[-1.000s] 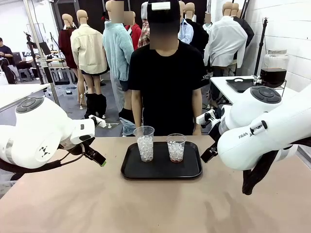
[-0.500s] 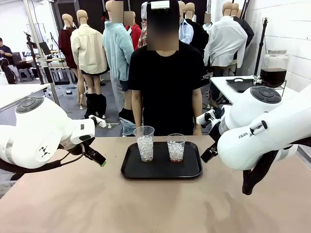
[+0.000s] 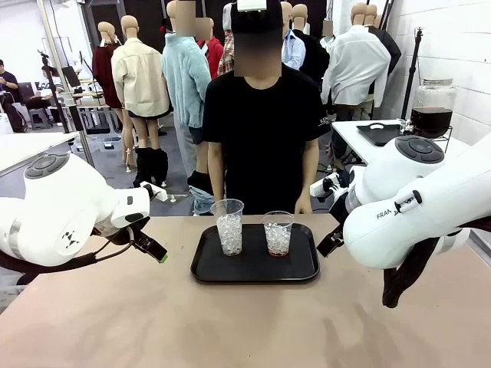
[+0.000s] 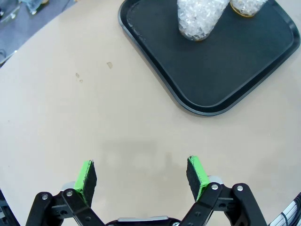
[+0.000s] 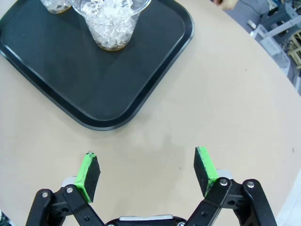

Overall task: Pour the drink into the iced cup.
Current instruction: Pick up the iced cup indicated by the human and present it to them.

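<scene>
Two clear plastic cups of ice stand on a black tray [image 3: 253, 270] at the table's far middle: a taller cup [image 3: 228, 226] on the left and a shorter cup [image 3: 278, 233] on the right. A thin amber-red film of the drink [image 3: 278, 250] lies at the bottom of the shorter one. My left gripper [image 3: 153, 249] hangs open left of the tray, well short of it, and my right gripper [image 3: 328, 244] hangs open just off its right edge. The left wrist view has the open left gripper [image 4: 141, 174] over bare table, with the taller cup [image 4: 200, 19] beyond. Ahead of the open right gripper [image 5: 146, 172] stands the shorter cup [image 5: 113, 21].
A person in a black shirt [image 3: 265, 130] stands right behind the table's far edge, in line with the tray. A side table at the back right carries a glass jar [image 3: 433, 93] above a dark part, and another black tray [image 3: 380, 134]. Bare tabletop lies in front of the tray.
</scene>
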Motion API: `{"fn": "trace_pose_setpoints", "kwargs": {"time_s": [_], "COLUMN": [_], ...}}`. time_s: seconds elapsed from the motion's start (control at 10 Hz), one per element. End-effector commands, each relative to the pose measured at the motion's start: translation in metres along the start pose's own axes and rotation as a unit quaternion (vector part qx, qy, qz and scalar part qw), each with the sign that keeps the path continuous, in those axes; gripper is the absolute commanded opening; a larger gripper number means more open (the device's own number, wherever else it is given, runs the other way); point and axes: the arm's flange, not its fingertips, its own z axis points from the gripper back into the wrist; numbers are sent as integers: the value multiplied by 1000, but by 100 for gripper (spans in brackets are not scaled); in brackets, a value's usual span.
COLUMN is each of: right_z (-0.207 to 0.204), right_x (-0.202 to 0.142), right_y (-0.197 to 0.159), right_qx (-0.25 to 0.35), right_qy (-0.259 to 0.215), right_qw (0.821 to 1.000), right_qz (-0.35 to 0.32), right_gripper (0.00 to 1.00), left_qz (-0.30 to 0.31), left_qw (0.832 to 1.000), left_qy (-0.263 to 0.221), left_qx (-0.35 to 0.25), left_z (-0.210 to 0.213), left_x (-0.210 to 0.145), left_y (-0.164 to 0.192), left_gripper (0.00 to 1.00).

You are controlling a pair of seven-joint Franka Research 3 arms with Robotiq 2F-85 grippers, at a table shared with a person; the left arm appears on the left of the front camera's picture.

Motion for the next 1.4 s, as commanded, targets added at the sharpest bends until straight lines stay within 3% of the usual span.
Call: {"fn": "trace_pose_setpoints", "kwargs": {"time_s": [0.0, 1.3], "right_z": [0, 0], "right_x": [0, 0], "right_y": [0, 0], "right_qx": [0, 0], "right_qy": [0, 0], "right_qw": [1000, 1000], "right_qz": [-1, -1], "right_gripper": [100, 100], "left_qz": [1, 1], "left_qw": [1000, 1000], "left_qy": [0, 0], "left_qx": [0, 0], "left_z": [0, 0], "left_x": [0, 0], "left_y": [1, 1], "left_gripper": [100, 100]}}
